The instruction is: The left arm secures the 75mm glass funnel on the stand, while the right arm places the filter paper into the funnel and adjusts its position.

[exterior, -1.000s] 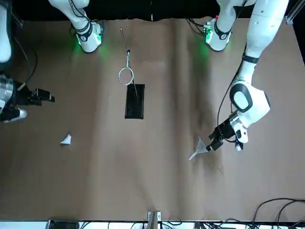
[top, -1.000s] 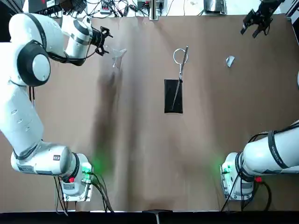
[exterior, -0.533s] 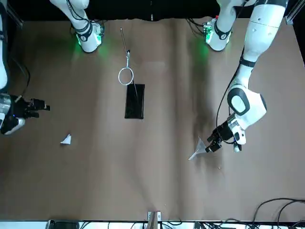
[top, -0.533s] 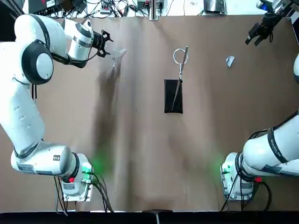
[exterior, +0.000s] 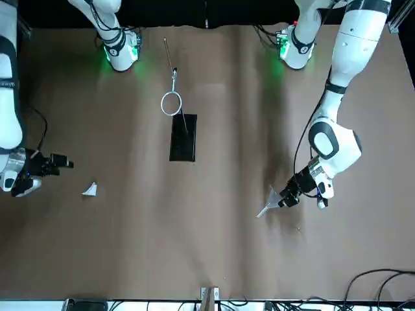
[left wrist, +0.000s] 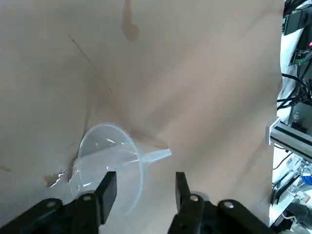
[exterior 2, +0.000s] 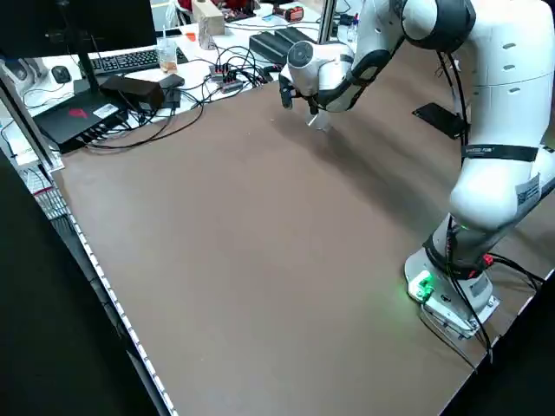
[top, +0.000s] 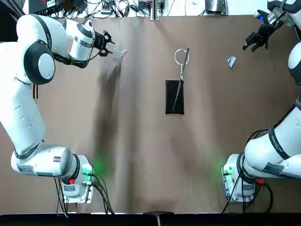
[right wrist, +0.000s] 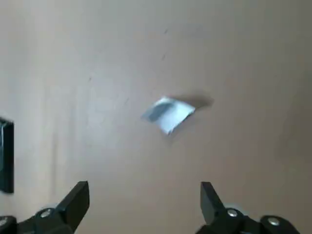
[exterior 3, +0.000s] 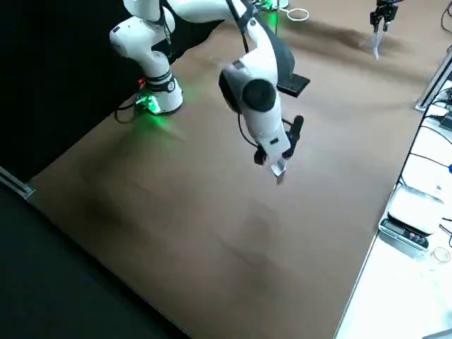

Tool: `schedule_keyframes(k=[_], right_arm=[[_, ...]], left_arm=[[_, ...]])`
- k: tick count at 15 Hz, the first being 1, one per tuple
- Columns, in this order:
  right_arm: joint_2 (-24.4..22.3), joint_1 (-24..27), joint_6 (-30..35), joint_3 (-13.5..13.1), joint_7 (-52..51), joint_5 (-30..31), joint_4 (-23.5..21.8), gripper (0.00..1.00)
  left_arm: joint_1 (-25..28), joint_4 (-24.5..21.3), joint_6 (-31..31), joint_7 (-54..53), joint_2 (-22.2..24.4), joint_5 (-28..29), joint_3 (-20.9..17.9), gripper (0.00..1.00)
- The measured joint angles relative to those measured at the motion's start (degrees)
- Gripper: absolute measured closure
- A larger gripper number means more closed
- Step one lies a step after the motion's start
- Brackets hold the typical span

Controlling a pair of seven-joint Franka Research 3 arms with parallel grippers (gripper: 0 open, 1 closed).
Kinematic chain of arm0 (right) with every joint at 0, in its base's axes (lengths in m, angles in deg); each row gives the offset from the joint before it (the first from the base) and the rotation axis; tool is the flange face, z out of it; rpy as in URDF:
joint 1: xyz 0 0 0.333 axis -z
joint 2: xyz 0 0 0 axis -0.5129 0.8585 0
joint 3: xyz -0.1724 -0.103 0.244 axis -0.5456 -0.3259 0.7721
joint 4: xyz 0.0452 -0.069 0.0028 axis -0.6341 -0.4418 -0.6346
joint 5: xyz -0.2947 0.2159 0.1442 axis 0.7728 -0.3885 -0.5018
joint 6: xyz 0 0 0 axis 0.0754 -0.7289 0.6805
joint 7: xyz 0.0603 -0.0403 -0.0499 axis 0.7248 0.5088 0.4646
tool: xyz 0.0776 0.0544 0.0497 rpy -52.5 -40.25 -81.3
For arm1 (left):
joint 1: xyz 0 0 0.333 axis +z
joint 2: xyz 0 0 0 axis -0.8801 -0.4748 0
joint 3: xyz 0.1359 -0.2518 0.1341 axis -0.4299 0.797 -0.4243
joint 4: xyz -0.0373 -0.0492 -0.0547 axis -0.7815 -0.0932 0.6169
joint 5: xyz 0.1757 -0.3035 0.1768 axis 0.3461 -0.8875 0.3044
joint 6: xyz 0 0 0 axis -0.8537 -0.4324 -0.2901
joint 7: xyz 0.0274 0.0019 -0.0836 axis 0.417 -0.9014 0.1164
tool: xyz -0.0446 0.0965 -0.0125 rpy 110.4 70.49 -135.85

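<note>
Top view: left fingers (top: 107, 44) spread around the glass funnel (top: 119, 54), right fingers (top: 251, 42) spread beside the filter paper (top: 232, 61).

— Any writing to read on the bench or the arms?
— None. A small sticker sits on the right arm (exterior 2: 525, 192), but its print is too small to read.

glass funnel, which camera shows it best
The left wrist view: the glass funnel lies on its side on the table, rim and stem sharp, just ahead of the left gripper with its jaws open. The top and front views show only a faint cone; the side views barely show it.
</note>
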Motion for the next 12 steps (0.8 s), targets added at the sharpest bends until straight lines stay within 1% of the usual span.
schedule_keyframes(k=[2, 3, 4, 5, 6, 7, 8, 9, 10, 11, 12], right_arm=[[2.98, 0.11, -5.46, 0.1, -1.72, -3.1, 0.07, 0.01], [4.3, 0.09, -7.69, 0.28, -2.79, -3.81, 0.12, 0.06], [5.51, 0.07, -9.25, 0.46, -4.12, -4.58, 0.16, 0.12], [6.48, 0.04, -10.51, 0.59, -6.28, -5.74, 0.18, 0.12], [7.31, 0.03, -11.67, 0.66, -9.66, -7.32, 0.27, 0.13], [7.9, 0.06, -12.35, 0.64, -14.02, -9.78, 0.35, 0.13], [8.23, 0.12, -12.55, 0.6, -18.89, -13.11, 0.44, 0.13], [8.42, 0.15, -12.55, 0.53, -23.23, -16.54, 0.55, 0.13], [8.62, 0.16, -12.55, 0.49, -27.07, -19.73, 0.6, 0.13], [8.94, 0.16, -12.54, 0.49, -30.16, -21.88, 0.62, 0.13], [9.43, 0.19, -12.54, 0.48, -33.16, -23.02, 0.61, 0.13]], left_arm=[[0.0, 0.04, 0.0, 0.0, -0.18, 0.0, 0.01, 0.46], [0.0, 0.08, 0.0, 0.0, -0.26, 0.0, 0.0, 0.48], [0.0, 0.13, 0.0, 0.0, -0.3, 0.0, 0.01, 0.56], [-0.01, 0.18, 0.0, 0.0, -0.31, 0.0, 0.01, 0.63], [0.0, 0.24, 0.0, 0.01, -0.31, 0.0, 0.01, 0.63], [0.0, 0.29, 0.0, 0.01, -0.31, 0.0, 0.01, 0.68], [-0.01, 0.32, 0.0, 0.01, -0.31, 0.0, 0.01, 0.77], [-0.03, 0.34, 0.0, 0.01, -0.31, 0.0, 0.02, 0.77], [-0.07, 0.34, 0.0, 0.01, -0.31, 0.0, 0.03, 0.82], [-0.12, 0.35, 0.0, 0.01, -0.31, 0.0, 0.04, 0.85], [-0.16, 0.36, 0.0, 0.03, -0.31, 0.0, 0.06, 0.85]])
